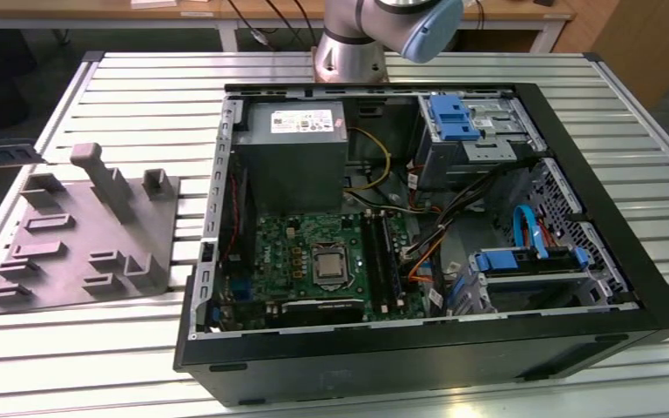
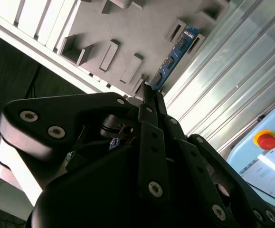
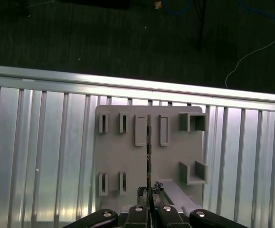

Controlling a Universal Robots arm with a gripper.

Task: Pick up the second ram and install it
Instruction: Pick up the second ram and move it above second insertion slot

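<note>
Hand (image 2: 149,95) clamped on second ram (image 2: 177,54), stick over grey holder tray (image 3: 123,161).

Ribbed table (image 1: 114,78) under the holder tray (image 1: 62,292): bare metal, brushed, throwing bright streaks. The tray itself is dull grey plastic, matt all over. Beside the tray, the computer case (image 1: 428,348), black painted metal, satin sheen. Over the tray, the gripper (image 2: 149,92), matt black with shiny screw heads, and the second ram (image 2: 177,54), a glossy blue board.
</note>
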